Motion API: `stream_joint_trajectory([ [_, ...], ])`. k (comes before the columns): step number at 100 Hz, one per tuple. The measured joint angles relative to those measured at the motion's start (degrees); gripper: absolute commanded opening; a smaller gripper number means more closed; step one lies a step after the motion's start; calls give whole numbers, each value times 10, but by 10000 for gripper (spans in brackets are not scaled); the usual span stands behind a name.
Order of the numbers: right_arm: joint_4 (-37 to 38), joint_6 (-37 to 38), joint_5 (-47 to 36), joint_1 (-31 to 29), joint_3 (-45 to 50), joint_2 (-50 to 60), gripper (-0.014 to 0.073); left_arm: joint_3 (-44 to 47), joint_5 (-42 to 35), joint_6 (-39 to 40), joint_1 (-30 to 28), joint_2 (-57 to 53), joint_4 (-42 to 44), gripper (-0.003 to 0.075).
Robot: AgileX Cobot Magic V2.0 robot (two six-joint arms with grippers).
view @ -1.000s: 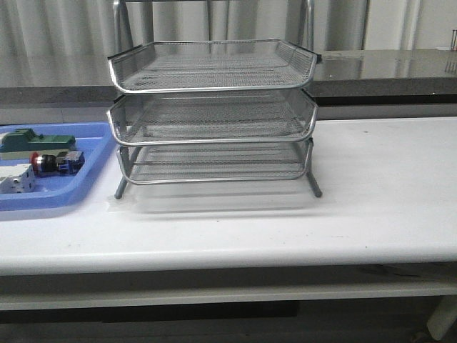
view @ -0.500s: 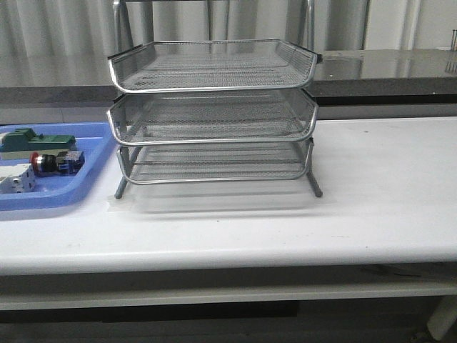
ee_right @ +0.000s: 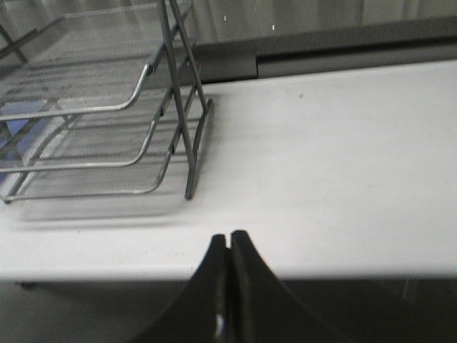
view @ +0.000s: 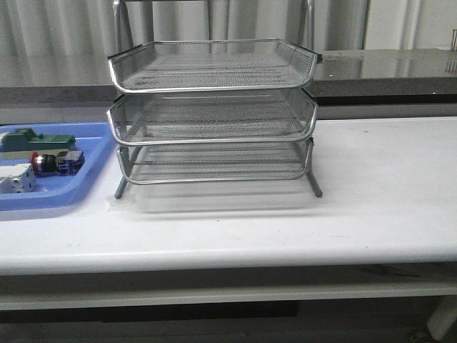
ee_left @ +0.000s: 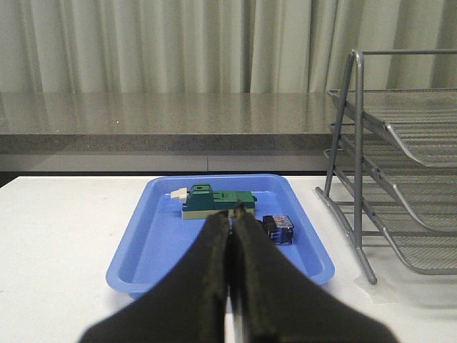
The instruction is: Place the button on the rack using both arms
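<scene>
A: Rack [view: 213,114] standing mid-desk, toward the back edge, three mesh tiers stacked, all of them bare. Same rack [ee_left: 389,171] seen side-on in the left wrist view, and again [ee_right: 107,114] in the right wrist view, blurred.

B: Button [view: 44,163] lying on its side in the blue tray [view: 78,187] at the left edge of the desk. Red head pointing left, blue block at the rear pointing toward the rack. In the left wrist view only the blue rear [ee_left: 278,229] showing; the head hidden behind the fingers.

A: Sharing the tray [ee_left: 136,264]: a green block [view: 37,141] behind the button, nearer the back edge, and a white block [view: 16,180] in front of it, nearer the front edge. Green block [ee_left: 216,202] also clear in the left wrist view. Touching or just beside one another, hard to say.

B: Left gripper [ee_left: 231,236]: fingers pressed together, holding nothing, hanging above the tray's near end and aimed at the button. Not touching it.

A: Right gripper [ee_right: 228,246]: likewise closed tight, nothing between the fingers. Hanging over the front edge of the desk, right of the rack and well apart from it.

B: Neither arm visible in the front view. Desk [view: 378,186] white, with bare surface right of the rack.
</scene>
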State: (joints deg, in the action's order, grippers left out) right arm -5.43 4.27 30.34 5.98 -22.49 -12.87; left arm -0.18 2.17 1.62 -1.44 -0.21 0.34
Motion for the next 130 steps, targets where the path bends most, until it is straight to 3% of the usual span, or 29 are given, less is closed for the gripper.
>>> stream_joint_trajectory([
  [25,-35,0,124,0,-102,-157,-57,0,0,0,0,0,0,-21],
  [64,-91,0,105,0,-139,-309,-50,0,0,0,0,0,0,-21],
  [78,-115,0,94,0,-139,-332,42,0,0,0,0,0,0,-21],
  [102,-189,0,72,0,-139,-341,351,0,0,0,0,0,0,-21],
  [130,-276,-3,18,0,-139,-382,362,0,0,0,0,0,0,-21],
])
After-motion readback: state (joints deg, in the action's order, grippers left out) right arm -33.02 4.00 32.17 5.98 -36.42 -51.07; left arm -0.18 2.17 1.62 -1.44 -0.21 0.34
